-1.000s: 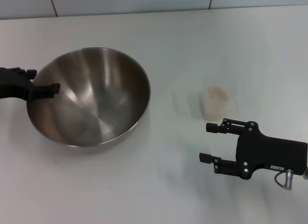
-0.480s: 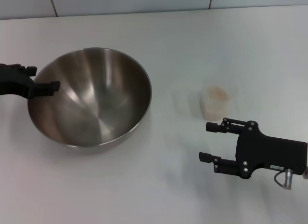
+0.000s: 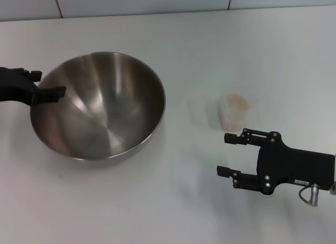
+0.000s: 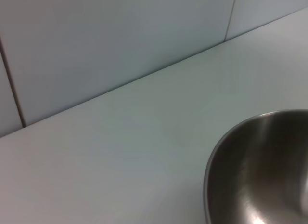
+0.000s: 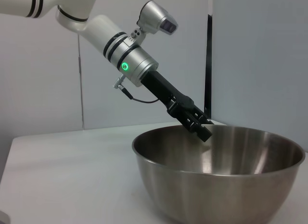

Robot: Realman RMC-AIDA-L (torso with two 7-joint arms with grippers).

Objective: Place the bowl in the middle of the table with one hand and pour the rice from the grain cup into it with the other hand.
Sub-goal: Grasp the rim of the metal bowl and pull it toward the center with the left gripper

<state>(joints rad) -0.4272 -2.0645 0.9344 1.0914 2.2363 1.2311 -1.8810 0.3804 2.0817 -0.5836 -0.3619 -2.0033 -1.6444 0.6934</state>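
We count 1 bowl (image 3: pixel 98 105), 1 grain cup (image 3: pixel 234 108), 2 grippers. Left gripper (image 3: pixel 46 84) fingers spread wide over the bowl's rim, not clamping; right gripper (image 3: pixel 229 156) wide open, empty, cup just beyond its fingertips.

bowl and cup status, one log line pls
left gripper at steel bowl rim | right gripper open beside grain cup | rice unpoured

Bowl (image 3: pixel 100 105): silver brushed steel, darker grey inside. Table (image 3: pixel 157 202): plain white. Grain cup (image 3: pixel 234 108): translucent whitish; rice (image 3: pixel 237 101) pale beige. Left gripper (image 3: pixel 44 85), right gripper (image 3: pixel 227 155): black. Left arm (image 5: pixel 103 33): white with black bands, silver wrist, green light. Wall (image 4: pixel 96 36): pale grey tiles, dark seams.
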